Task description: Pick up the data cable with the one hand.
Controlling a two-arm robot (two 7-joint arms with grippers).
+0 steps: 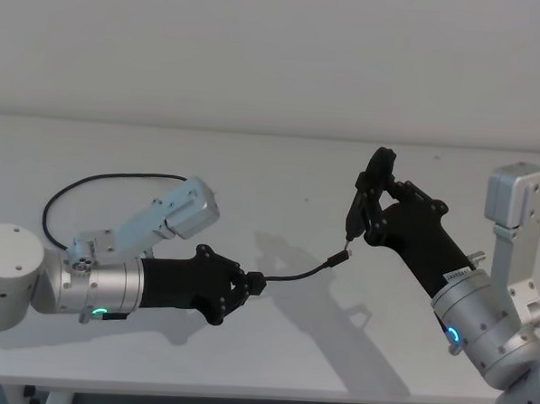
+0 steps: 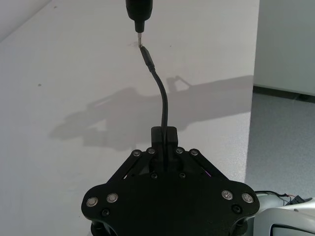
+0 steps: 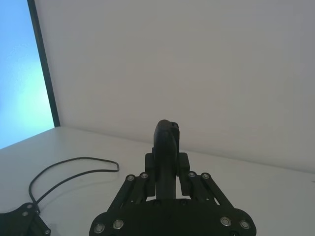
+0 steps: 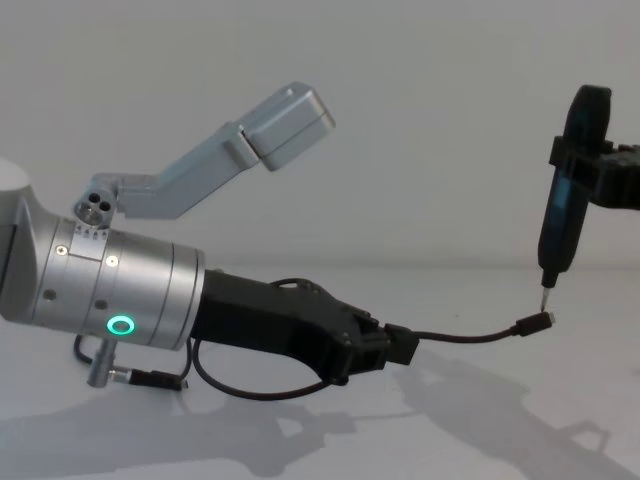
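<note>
The data cable point(image 1: 304, 273) is a thin black cord. My left gripper point(image 1: 252, 281), black on a silver wrist with a green ring, is shut on it and holds it above the white table point(image 1: 280, 175). From the gripper point(image 2: 164, 135) the cord point(image 2: 164, 103) arches forward to its small plug point(image 2: 146, 56). The plug point(image 4: 535, 322) hangs just under the pin tip of a black pen-like tool point(image 4: 565, 200). My right gripper point(image 1: 371, 207) is shut on that tool and holds it upright. The rest of the cable point(image 1: 108, 180) loops behind my left arm.
The cable's other end point(image 4: 150, 378) lies on the table beside my left wrist. The table's front edge drops to a grey floor. A plain wall point(image 1: 278, 58) stands behind the table, and the table's front edge point(image 1: 242, 395) is close to me.
</note>
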